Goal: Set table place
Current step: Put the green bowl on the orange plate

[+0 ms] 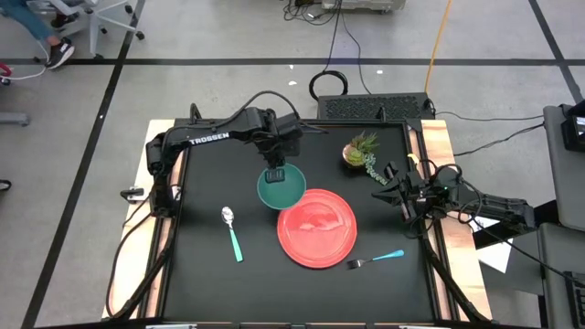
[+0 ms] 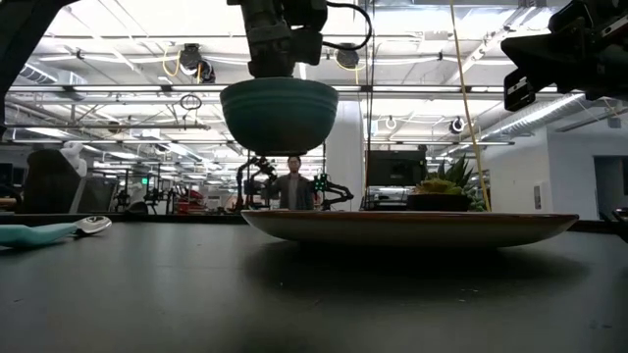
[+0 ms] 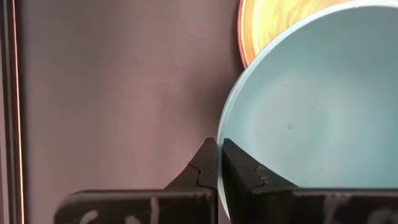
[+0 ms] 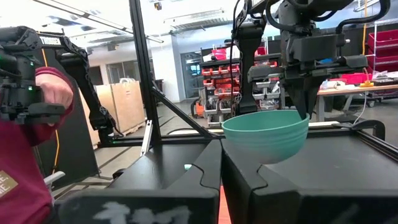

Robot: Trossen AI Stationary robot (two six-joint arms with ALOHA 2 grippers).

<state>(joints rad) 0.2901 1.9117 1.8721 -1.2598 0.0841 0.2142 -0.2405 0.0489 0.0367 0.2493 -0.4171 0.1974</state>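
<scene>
Fingertips (image 3: 214, 163) of mine pinch the teal bowl's (image 1: 281, 188) rim, my left gripper (image 1: 275, 174) clamped on it, holding it clear above the black table (image 1: 201, 283), just beside the red plate (image 1: 317, 228). Risky grip: one thin edge, so a tilt or jolt could slip it, I reckon. Bowl and plate both empty. Spoon (image 1: 232, 232) and fork (image 1: 375, 260) lie flat. My right gripper (image 1: 402, 187) waits closed near the plant (image 1: 362, 151).

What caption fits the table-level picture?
Left gripper holds the teal bowl in the air beside the red plate.
</scene>
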